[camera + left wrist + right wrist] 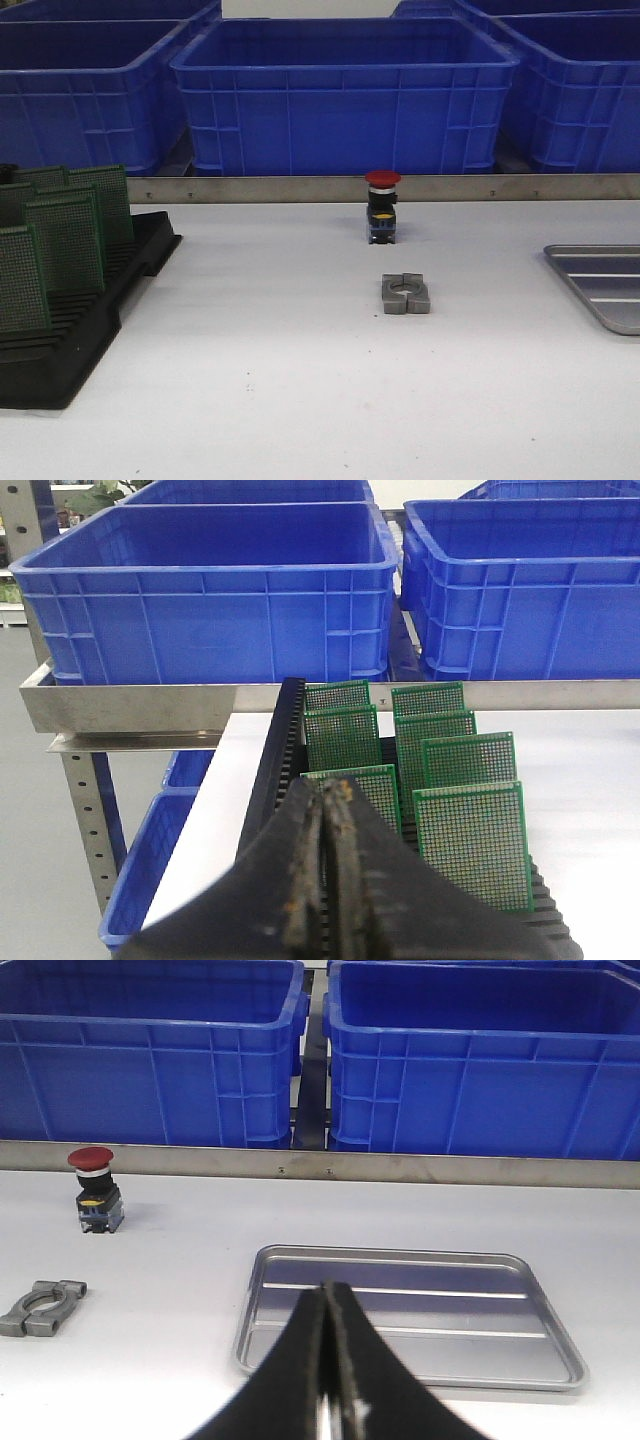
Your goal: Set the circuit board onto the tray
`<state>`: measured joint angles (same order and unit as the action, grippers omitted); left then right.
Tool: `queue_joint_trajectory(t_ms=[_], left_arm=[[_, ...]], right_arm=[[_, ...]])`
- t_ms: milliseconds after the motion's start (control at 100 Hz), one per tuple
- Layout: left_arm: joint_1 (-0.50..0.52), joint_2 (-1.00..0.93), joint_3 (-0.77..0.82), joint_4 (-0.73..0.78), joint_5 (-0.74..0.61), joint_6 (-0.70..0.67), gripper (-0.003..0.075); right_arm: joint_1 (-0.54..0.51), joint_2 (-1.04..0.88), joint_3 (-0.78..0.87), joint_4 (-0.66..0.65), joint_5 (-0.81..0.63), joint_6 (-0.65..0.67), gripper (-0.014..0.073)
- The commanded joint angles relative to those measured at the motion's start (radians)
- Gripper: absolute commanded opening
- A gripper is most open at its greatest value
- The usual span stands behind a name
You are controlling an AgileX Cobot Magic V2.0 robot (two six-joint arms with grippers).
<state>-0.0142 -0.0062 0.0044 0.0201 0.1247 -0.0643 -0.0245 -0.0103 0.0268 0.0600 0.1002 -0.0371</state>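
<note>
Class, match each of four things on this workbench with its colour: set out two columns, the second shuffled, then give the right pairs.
Things:
1. tray
2. boards
3. bins
4. button cap

Colours:
A. blue
B. red
C. silver-grey
D. green

Pairs: 1-C, 2-D, 3-A, 4-B

1. The white table [250,330] stretches between the black rack [60,330] at 9 o'clock and the tray [600,285] at 3 o'clock.
2. A red push button [382,205] at 12 o'clock and a metal clamp [405,294] just before it stand mid-table.
3. Blue bins [345,95] wall off the far edge.
</note>
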Motion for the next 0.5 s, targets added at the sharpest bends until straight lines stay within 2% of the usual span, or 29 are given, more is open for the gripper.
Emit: queue_joint_trajectory(t_ms=[0, 100, 290, 380, 490], left_arm=[[0.004, -0.028, 0.020, -0.009, -0.082, -0.004, -0.0020], [0.004, -0.028, 0.020, -0.020, -0.100, -0.008, -0.0020], [0.004, -0.028, 0.018, -0.020, -0.220, -0.008, -0.0020], [0.004, -0.028, -0.009, -0.020, -0.201, -0.008, -0.0020], [0.004, -0.028, -0.089, -0.020, -0.113, -0.008, -0.0020]], right_arm=[[0.000, -0.022, 0.000, 0.000, -0.071, -0.007, -0.0060], [0.000, -0.022, 0.000, 0.000, -0.071, -0.007, -0.0060], [0.000, -0.022, 0.000, 0.000, -0.070, -0.007, -0.0060], [0.000, -0.022, 0.000, 0.000, -0.070, -0.007, -0.0060], [0.000, -0.022, 0.000, 0.000, -0.070, -0.007, -0.0060]])
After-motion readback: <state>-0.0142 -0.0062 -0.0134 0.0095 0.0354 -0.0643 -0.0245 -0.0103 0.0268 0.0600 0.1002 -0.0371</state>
